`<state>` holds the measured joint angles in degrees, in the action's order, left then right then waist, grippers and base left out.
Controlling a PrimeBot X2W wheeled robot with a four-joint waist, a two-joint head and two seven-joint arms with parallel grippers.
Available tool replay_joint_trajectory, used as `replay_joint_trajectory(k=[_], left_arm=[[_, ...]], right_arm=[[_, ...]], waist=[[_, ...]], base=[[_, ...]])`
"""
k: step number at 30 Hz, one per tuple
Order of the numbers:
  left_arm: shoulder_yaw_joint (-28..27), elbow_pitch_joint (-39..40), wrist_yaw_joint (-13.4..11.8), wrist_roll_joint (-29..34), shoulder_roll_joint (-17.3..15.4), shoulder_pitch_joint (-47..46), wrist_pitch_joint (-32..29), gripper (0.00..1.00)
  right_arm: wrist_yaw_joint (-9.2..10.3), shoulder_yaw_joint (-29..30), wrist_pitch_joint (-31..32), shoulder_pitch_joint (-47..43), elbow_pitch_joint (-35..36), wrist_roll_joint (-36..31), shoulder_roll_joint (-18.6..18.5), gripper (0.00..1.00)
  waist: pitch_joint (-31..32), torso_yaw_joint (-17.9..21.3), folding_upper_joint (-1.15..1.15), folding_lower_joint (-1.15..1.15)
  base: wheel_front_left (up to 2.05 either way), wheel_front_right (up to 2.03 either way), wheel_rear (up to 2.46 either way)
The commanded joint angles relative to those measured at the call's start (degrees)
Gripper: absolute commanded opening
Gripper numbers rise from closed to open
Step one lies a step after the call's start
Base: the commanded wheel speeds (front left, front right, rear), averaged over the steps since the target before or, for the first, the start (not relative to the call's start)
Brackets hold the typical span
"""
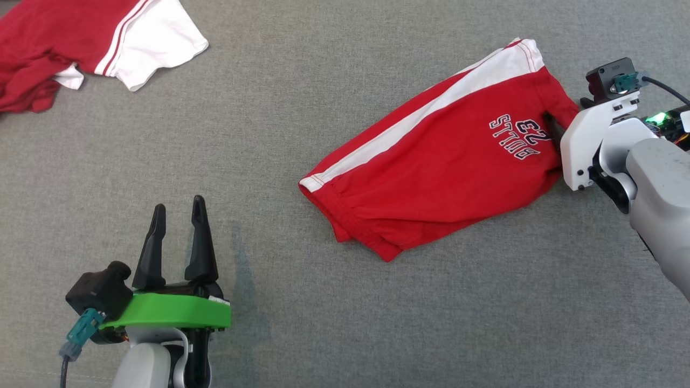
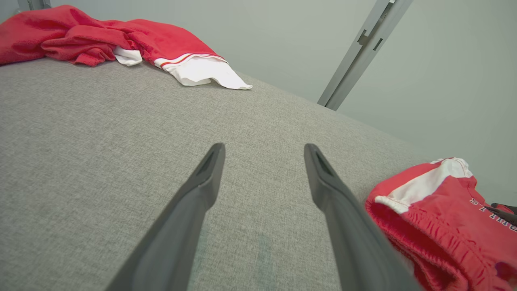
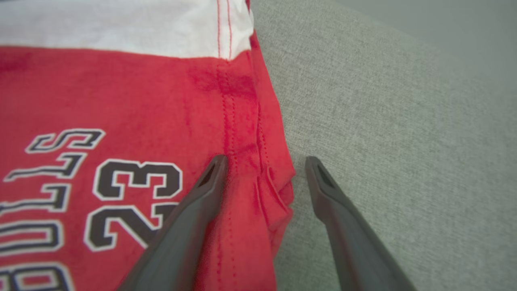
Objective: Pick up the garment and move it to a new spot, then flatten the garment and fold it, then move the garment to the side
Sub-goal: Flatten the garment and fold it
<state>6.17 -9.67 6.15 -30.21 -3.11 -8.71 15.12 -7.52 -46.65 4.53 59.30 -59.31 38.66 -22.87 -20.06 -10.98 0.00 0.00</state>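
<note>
The garment [image 1: 431, 172] is a pair of red shorts with a white side stripe and a "BULLS 23" print, lying folded on the grey cloth surface right of centre. My right gripper [image 1: 552, 126] is at its right-hand hem. In the right wrist view the gripper [image 3: 266, 159] is open, one finger over the red fabric [image 3: 121, 101], the other over bare grey cloth, with the hem's edge between them. My left gripper [image 1: 179, 203] stands open and holds nothing at the lower left, well away from the shorts. The left wrist view has its fingers [image 2: 264, 147] spread and the waistband [image 2: 444, 226] at the lower right.
A second red and white garment [image 1: 81, 37] lies crumpled at the far left corner, also seen in the left wrist view [image 2: 121, 36]. A grey metal post [image 2: 363, 44] rises behind the surface's far edge. Bare grey cloth [image 1: 323, 323] spreads between the two arms.
</note>
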Motion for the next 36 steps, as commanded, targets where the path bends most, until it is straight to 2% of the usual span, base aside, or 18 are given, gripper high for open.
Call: replay_joint_trajectory(k=[1, 3, 4, 11, 21, 29, 36], left_arm=[[-0.33, 0.17, 0.31, 0.62, 0.05, 0.72, 0.03, 1.00], [-0.60, 0.32, 0.38, 0.94, 0.12, 0.63, 0.03, 1.00], [-0.76, 0.39, 0.45, 1.18, 0.12, 0.47, 0.03, 1.00], [-0.89, 0.80, 0.67, 2.43, 0.20, -0.88, 0.04, 1.00], [-0.44, 0.17, 0.82, 4.58, 0.16, -2.68, 0.04, 1.00], [-1.12, -0.62, 0.98, 6.11, 0.15, -1.44, 0.04, 1.00], [-1.42, -0.84, 1.13, 6.38, 0.13, -0.33, 0.04, 1.00]], right_arm=[[0.06, -0.78, 0.56, -1.79, 0.00, 0.78, -0.26, 0.51], [0.06, -1.61, 0.66, -1.81, 0.40, 1.73, -0.39, 0.22], [0.06, -2.04, 0.64, -1.73, 0.58, 2.21, -0.33, 0.01], [0.07, -2.74, -1.87, -0.63, 0.49, 5.01, 0.38, 0.00], [0.07, -0.20, -11.29, -2.28, -0.26, 9.53, 1.30, 0.00], [0.06, 3.62, -18.29, -7.76, -2.12, 11.48, 2.73, 0.00], [0.07, 9.32, -19.74, -12.61, -1.73, 9.94, 3.10, 0.00]], waist=[[-0.08, 0.06, 0.00, 0.00], [-0.07, 0.25, 0.00, 0.00], [-0.05, 0.41, 0.00, 0.00], [0.66, 2.06, 0.00, 0.00], [3.46, 7.58, 0.00, 0.00], [5.74, 13.50, 0.00, 0.00], [6.86, 16.14, 0.00, 0.00]], base=[[0.00, 0.00, 0.00], [0.00, 0.00, 0.00], [0.00, 0.00, 0.00], [0.00, 0.00, 0.00], [0.00, 0.00, 0.00], [0.00, 0.00, 0.00], [0.00, 0.00, 0.00]])
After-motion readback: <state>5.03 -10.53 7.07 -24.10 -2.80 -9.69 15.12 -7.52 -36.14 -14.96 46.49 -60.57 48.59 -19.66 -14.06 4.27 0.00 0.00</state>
